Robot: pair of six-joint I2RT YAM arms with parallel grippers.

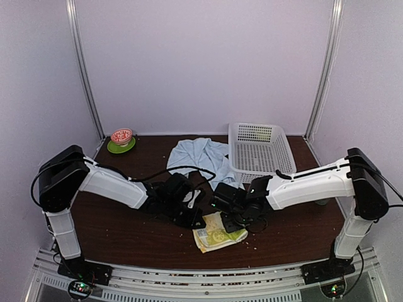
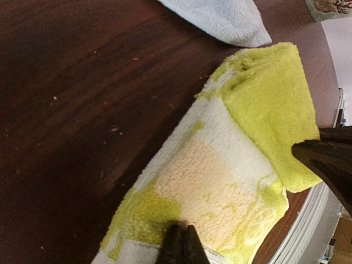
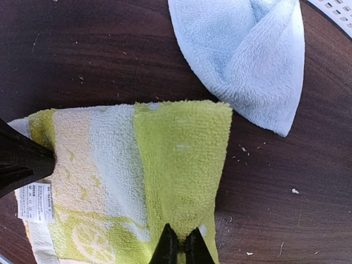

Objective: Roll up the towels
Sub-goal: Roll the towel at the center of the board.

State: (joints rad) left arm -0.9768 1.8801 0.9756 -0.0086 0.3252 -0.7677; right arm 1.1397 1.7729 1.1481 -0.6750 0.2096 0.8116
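Observation:
The small yellow-green towel (image 1: 217, 238) lies near the table's front edge, between the two arms, with one end folded over into a plain green band (image 3: 176, 159). My left gripper (image 2: 184, 242) is shut, its tips pinching the patterned end of this towel (image 2: 220, 176) beside the white label. My right gripper (image 3: 180, 242) is shut on the folded green band at the opposite end. In the top view the left gripper (image 1: 196, 217) and right gripper (image 1: 228, 221) stand close together over the towel. The light-blue towel (image 1: 198, 156) lies crumpled behind them, one corner (image 3: 247, 55) close to the yellow-green towel.
A white perforated basket (image 1: 261, 151) stands at the back right. A small red-patterned bowl on a green saucer (image 1: 121, 139) sits at the back left. Crumbs dot the dark wooden table (image 1: 126, 226). The table's front edge (image 2: 313, 220) runs just past the towel.

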